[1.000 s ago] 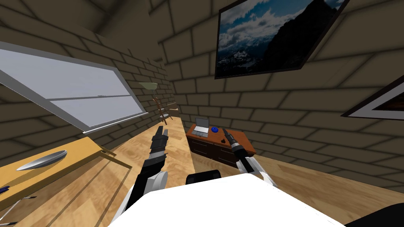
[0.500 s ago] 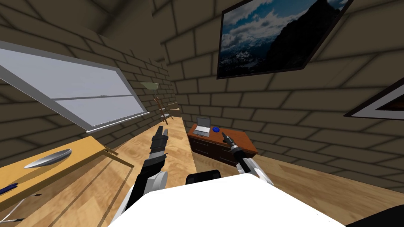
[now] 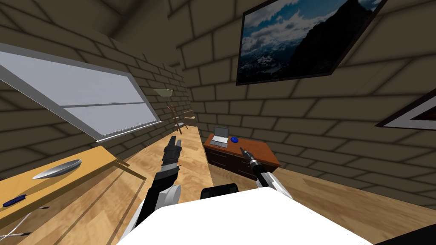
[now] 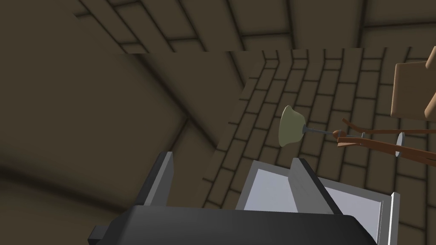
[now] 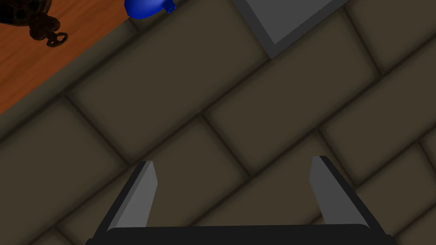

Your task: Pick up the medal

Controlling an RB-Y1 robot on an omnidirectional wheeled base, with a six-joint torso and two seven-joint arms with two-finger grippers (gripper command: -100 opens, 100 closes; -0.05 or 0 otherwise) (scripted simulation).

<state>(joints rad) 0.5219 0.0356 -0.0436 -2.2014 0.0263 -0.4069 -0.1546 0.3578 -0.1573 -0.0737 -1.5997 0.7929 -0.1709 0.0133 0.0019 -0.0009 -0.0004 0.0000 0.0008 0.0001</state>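
Note:
A small dark medal (image 5: pixel 39 24) with a ring at its end lies on the red-brown top of a low dresser (image 3: pixel 260 154) against the brick wall. In the right wrist view it sits far off to one side of my right gripper (image 5: pixel 234 191), which is open, holds nothing and faces the wall. Seen from the head camera, the right gripper (image 3: pixel 242 150) hovers over the dresser's top. My left gripper (image 3: pixel 174 141) is raised over the floor, open and holding nothing (image 4: pixel 232 180).
A blue round object (image 3: pixel 233 139) and an open laptop (image 3: pixel 220 137) stand on the dresser's far end. A yellow table (image 3: pixel 85 163) on my left carries a silver dish (image 3: pixel 57 169) and a blue pen (image 3: pixel 14 200). A floor lamp (image 3: pixel 163 92) stands in the corner.
My view has shifted a little, so the yellow table and the dresser slid rightwards. The right gripper has dropped slightly lower over the dresser. The left arm holds its pose.

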